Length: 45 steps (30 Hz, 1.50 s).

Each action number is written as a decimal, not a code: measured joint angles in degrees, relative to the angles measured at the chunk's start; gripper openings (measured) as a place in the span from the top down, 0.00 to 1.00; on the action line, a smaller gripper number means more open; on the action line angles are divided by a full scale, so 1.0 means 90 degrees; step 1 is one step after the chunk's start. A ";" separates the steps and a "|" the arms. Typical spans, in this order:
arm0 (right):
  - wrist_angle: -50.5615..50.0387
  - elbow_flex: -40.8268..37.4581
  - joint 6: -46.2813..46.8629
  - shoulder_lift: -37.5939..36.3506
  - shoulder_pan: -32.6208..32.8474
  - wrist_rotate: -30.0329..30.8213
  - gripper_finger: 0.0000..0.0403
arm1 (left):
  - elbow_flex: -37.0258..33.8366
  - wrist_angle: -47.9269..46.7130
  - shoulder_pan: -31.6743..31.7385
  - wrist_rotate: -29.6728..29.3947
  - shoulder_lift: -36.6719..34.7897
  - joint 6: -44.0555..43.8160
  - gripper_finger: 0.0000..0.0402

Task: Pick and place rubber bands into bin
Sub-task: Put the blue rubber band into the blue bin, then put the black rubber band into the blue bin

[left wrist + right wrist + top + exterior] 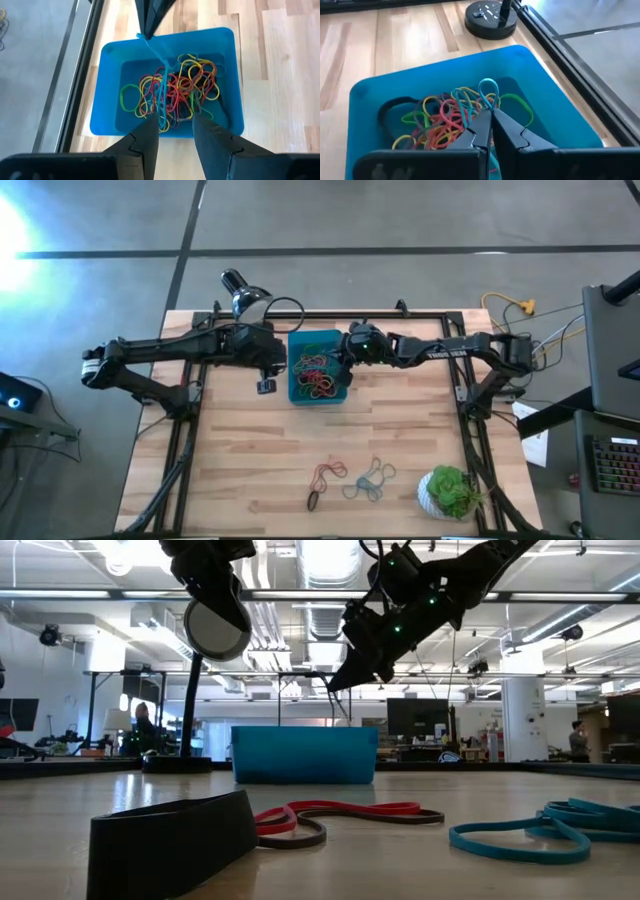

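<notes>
I see the bench [250, 450] carrying the bin [296, 392] near its far edge, rubber bands [316, 376] piled inside. My right claw [491, 116] hangs above it, pinched shut on a blue band [161, 75]. My left claw [175, 130] waits beside the bin, partly open, holding nothing.

We see black band loop [170, 840] at lower left of low view blurred, too close. Teal-blue plastic bin [305, 755] wall hides its contents there. Blue rubber band [487, 92] partly hidden behind right gripper [487, 131] fingers. We cannot separate tangled coloured bands [316, 376] in high view.
</notes>
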 joint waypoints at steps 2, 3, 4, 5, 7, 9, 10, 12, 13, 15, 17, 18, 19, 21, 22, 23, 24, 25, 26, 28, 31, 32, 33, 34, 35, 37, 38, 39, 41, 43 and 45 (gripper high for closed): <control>-0.0002 -0.0031 0.0077 0.0000 0.0002 -0.0016 0.98 | 0.0002 0.0043 0.0000 0.0001 0.0000 0.0000 0.74; -0.0003 -0.0035 0.0142 0.0000 0.0005 -0.0104 0.98 | 0.0002 0.0078 -0.0002 -0.0002 0.0000 0.0000 0.74; -0.0006 -0.0035 0.0152 0.0000 0.0004 -0.0318 0.98 | -0.0002 0.0155 -0.0002 0.0001 0.0000 0.0000 0.74; -0.0021 -0.0030 0.0158 0.0000 -0.0011 -0.0601 0.97 | -0.0002 0.0215 0.0000 0.0003 0.0000 0.0000 0.74; -0.0026 0.0009 0.0202 0.0000 -0.0021 -0.0994 0.95 | -0.0002 0.0223 -0.0001 0.0003 0.0000 -0.0002 0.74; -0.0017 0.0047 0.0295 0.0000 -0.0015 -0.1051 0.91 | -0.0002 0.0318 -0.0002 0.0010 0.0000 -0.0002 0.74; -0.0017 0.0065 0.0335 0.0000 -0.0015 -0.1054 0.88 | -0.0002 0.0343 -0.0004 0.0022 0.0000 -0.0005 0.74; -0.0023 0.0080 0.0401 0.0000 -0.0017 -0.1050 0.82 | -0.0002 0.0340 -0.0007 0.0022 0.0000 -0.0018 0.74; -0.0023 0.0093 0.0425 0.0000 -0.0017 -0.1032 0.79 | -0.0003 0.0340 -0.0007 0.0028 0.0000 -0.0075 0.74; -0.0009 0.0114 0.0435 0.0000 -0.0011 -0.1001 0.73 | -0.0005 0.0335 -0.0007 0.0043 0.0000 -0.0234 0.74; -0.0016 0.0114 0.0459 0.0000 0.0009 -0.1001 0.68 | -0.0007 0.0334 -0.0005 0.0128 0.0000 -0.0337 0.74; -0.0044 0.0114 0.0459 0.0000 0.0026 -0.1001 0.65 | -0.0010 0.0327 -0.0005 0.0248 0.0000 -0.0344 0.74; -0.0073 0.0106 0.0458 0.0000 0.0053 -0.1003 0.63 | -0.0016 0.0326 -0.0009 0.0449 0.0000 -0.0349 0.74; -0.0221 0.0094 0.0416 0.0000 0.0124 -0.1144 0.60 | -0.0019 0.0331 -0.0021 0.1075 0.0045 -0.0362 0.74; -0.0390 0.0091 0.0357 0.0000 0.0166 -0.1276 0.59 | -0.0024 0.0331 -0.0046 0.1435 0.0079 -0.0360 0.74; -0.0604 0.0089 0.0277 0.0000 0.0225 -0.1427 0.57 | -0.0050 0.0333 -0.0081 0.1783 0.0113 -0.0354 0.74; -0.0831 0.0091 0.0176 0.0000 0.0292 -0.1526 0.56 | -0.0086 0.0333 -0.0133 0.2103 0.0168 -0.0345 0.74; -0.1040 0.0092 0.0063 0.0000 0.0365 -0.1609 0.55 | -0.0119 0.0344 -0.0216 0.2343 0.0235 -0.0328 0.74; -0.1196 0.0094 -0.0048 0.0000 0.0461 -0.1650 0.55 | -0.0165 0.0362 -0.0306 0.2527 0.0301 -0.0302 0.74; -0.1443 0.0090 -0.0201 -0.0005 0.0665 -0.1676 0.53 | -0.0317 0.0360 -0.0506 0.2693 0.0429 -0.0205 0.74; -0.1789 0.0089 -0.0292 -0.0005 0.0976 -0.1676 0.52 | -0.0605 0.0552 -0.0836 0.2711 0.0639 -0.0163 0.74; -0.1871 0.0096 -0.0294 -0.0005 0.1070 -0.1676 0.52 | -0.0712 0.0624 -0.0959 0.2711 0.0739 -0.0167 0.74; -0.1922 0.0104 -0.0292 -0.0005 0.1159 -0.1676 0.52 | -0.0815 0.0792 -0.1083 0.2715 0.0838 -0.0208 0.74; -0.1971 0.0113 -0.0266 -0.0011 0.1248 -0.1674 0.52 | -0.0902 0.1000 -0.1200 0.2726 0.0922 -0.0272 0.74; -0.2046 0.0114 -0.0218 -0.0034 0.1329 -0.1673 0.52 | -0.0985 0.1159 -0.1333 0.2761 0.1017 -0.0328 0.74; -0.2231 0.0114 -0.0072 -0.0066 0.1492 -0.1670 0.52 | -0.1058 0.1473 -0.1587 0.2881 0.1245 -0.0475 0.74; -0.2382 0.0116 0.0021 -0.0099 0.1575 -0.1671 0.52 | -0.1062 0.1663 -0.1726 0.2906 0.1369 -0.0516 0.74; -0.2581 0.0114 0.0124 -0.0117 0.1662 -0.1668 0.52 | -0.1064 0.1788 -0.1869 0.2920 0.1498 -0.0580 0.74; -0.2847 0.0114 0.0342 -0.0190 0.1832 -0.1670 0.52 | -0.1033 0.2010 -0.2139 0.2935 0.1719 -0.0663 0.74; -0.3103 0.0113 0.0591 -0.0268 0.2001 -0.1670 0.52 | -0.0965 0.2323 -0.2377 0.2938 0.1934 -0.0666 0.74; -0.3299 0.0114 0.0841 -0.0381 0.2185 -0.1668 0.52 | -0.0902 0.2594 -0.2590 0.2933 0.2096 -0.0668 0.74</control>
